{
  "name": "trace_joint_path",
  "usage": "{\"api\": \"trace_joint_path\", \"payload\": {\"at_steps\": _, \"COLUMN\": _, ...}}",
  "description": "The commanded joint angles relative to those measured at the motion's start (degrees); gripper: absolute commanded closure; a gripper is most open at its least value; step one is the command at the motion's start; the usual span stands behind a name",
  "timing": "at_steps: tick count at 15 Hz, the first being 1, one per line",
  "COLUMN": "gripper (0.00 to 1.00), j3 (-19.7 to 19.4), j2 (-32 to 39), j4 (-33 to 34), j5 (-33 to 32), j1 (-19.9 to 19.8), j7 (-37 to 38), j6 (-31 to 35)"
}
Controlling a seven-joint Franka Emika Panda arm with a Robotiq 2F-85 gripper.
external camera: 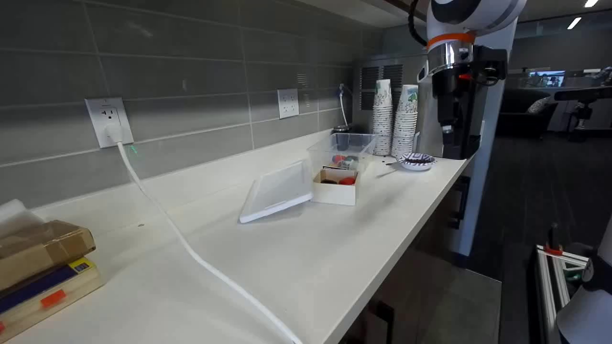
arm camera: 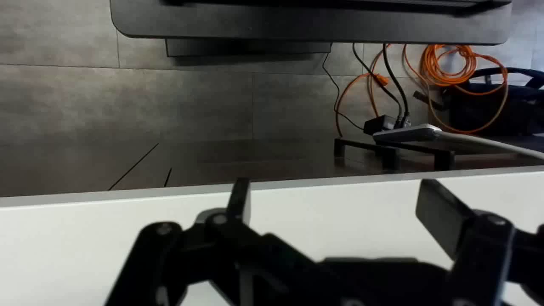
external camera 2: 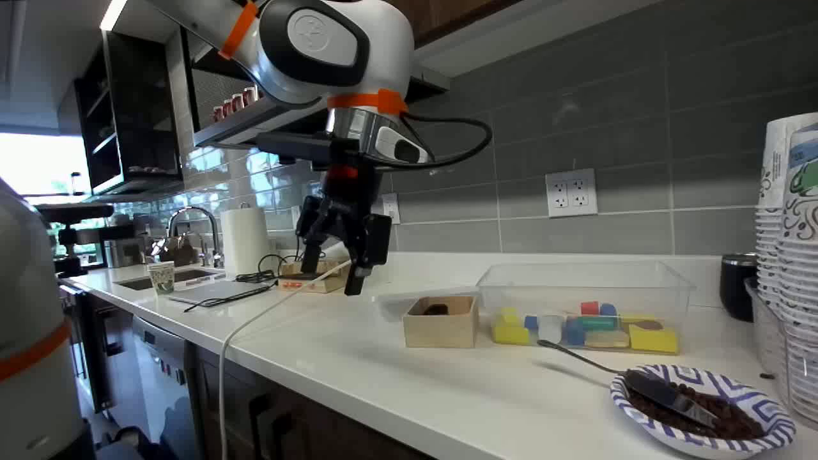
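Note:
My gripper (external camera 2: 332, 273) is open and empty, pointing down above the white counter; it also shows in an exterior view (external camera: 453, 148). In the wrist view, the fingers (arm camera: 333, 187) stand wide apart, with only bare countertop and its edge between them. A small open box (external camera: 334, 193) with red and dark items stands on the counter, also in an exterior view (external camera 2: 441, 331). Beside it is a clear bin (external camera 2: 581, 281) of colourful pieces. A white lid (external camera: 279, 188) leans by the box. A patterned bowl (external camera 2: 760, 402) holds dark bits and a dark-handled utensil (external camera 2: 668, 396).
Stacks of paper cups (external camera: 382, 119) stand near the bowl. A white cable (external camera: 210, 270) runs from a wall outlet (external camera: 110, 122) across the counter. Cardboard boxes (external camera: 45, 243) lie at one end. A black tumbler (external camera 2: 738, 287) stands by the wall. The counter's front edge (arm camera: 297, 185) drops to drawers.

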Motion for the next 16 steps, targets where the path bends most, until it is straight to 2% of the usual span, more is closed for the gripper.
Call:
{"api": "trace_joint_path", "payload": {"at_steps": 1, "gripper": 0.0, "j3": 1.18, "j2": 0.26, "j4": 0.09, "j5": 0.55, "j1": -1.26, "j7": -0.53, "j6": -0.09}}
{"api": "trace_joint_path", "payload": {"at_steps": 9, "gripper": 0.0, "j3": 0.33, "j2": -0.61, "j4": 2.67, "j5": 0.78, "j1": -2.12, "j7": -1.59, "j6": -0.35}}
{"api": "trace_joint_path", "payload": {"at_steps": 12, "gripper": 0.0, "j3": -0.45, "j2": -2.69, "j4": 5.7, "j5": 0.11, "j1": -3.89, "j7": -2.38, "j6": 0.34}}
{"api": "trace_joint_path", "payload": {"at_steps": 16, "gripper": 0.0, "j3": -3.48, "j2": -3.84, "j4": 11.88, "j5": 1.1, "j1": -5.25, "j7": -6.24, "j6": 3.98}}
